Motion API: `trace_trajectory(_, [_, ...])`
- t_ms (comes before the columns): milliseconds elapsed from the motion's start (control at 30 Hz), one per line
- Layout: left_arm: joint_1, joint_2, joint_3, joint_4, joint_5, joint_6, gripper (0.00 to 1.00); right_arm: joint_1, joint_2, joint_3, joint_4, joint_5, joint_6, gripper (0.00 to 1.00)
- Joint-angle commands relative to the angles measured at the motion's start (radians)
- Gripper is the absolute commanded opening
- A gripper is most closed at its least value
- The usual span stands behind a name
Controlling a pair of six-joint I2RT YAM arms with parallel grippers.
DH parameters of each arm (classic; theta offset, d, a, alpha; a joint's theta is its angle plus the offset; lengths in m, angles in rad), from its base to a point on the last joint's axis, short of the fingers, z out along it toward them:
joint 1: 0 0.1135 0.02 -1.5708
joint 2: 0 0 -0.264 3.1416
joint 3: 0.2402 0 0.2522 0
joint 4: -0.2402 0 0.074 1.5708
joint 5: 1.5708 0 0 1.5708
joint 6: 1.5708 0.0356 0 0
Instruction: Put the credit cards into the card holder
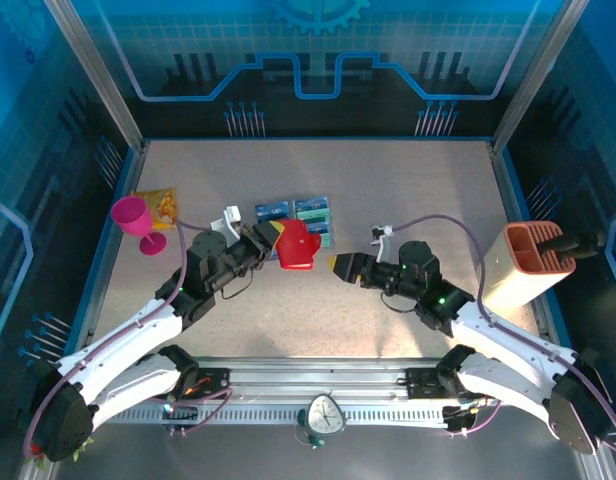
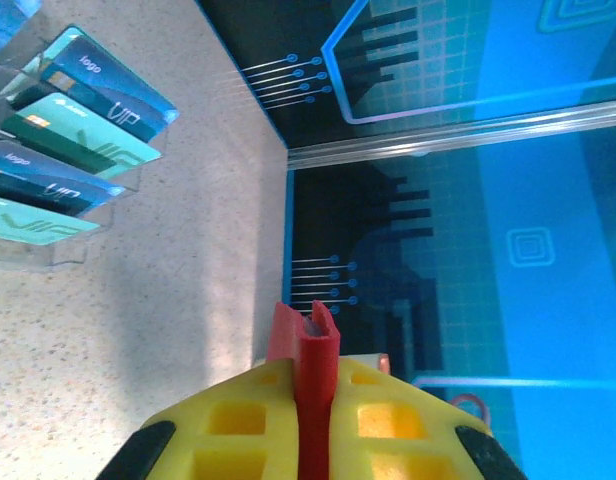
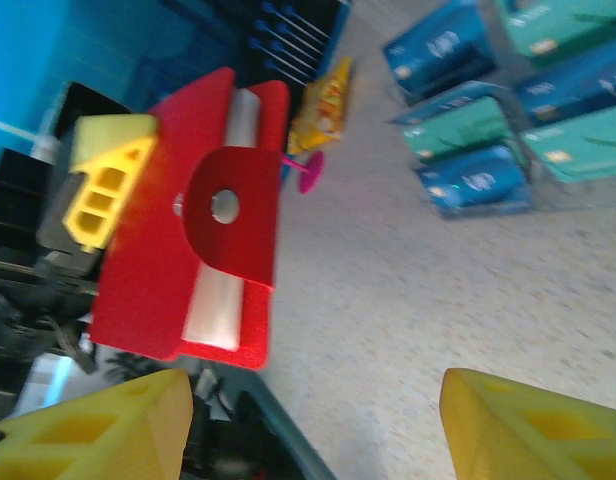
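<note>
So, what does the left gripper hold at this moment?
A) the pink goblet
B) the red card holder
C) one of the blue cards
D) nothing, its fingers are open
B: the left gripper is shut on one edge of the red card holder, which the left wrist view shows pinched between its yellow fingers, while the credit cards lie apart from it, further back on the table.

Robot lab cell: blue circuit-printed walls (image 1: 388, 50), aluminium frame posts (image 1: 96, 75)
</note>
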Motion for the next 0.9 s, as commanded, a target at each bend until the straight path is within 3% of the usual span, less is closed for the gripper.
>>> trace_trajectory(0, [-0.009,-0.001,0.029,0.082,-0.025,-0.041,0.0,-0.001,0.047,0.022,0.235,-0.069,0.08,0.68])
trace_trajectory(333, [-0.01,0.011,0.032,0.083,-0.021,-0.038,0.0,0.013,0.188,0.114,0.299,-0.054,0.065,0.67])
trace_trajectory(667, [-0.01,0.017,0.036,0.091,-0.015,-0.038,0.0,-0.025,0.301,0.055,0.438,-0.023,0.122,0.49])
trace_trajectory(867, [-0.012,0.022,0.037,0.102,-0.008,-0.038,0.0,-0.032,0.326,0.032,0.474,-0.028,0.137,0.46])
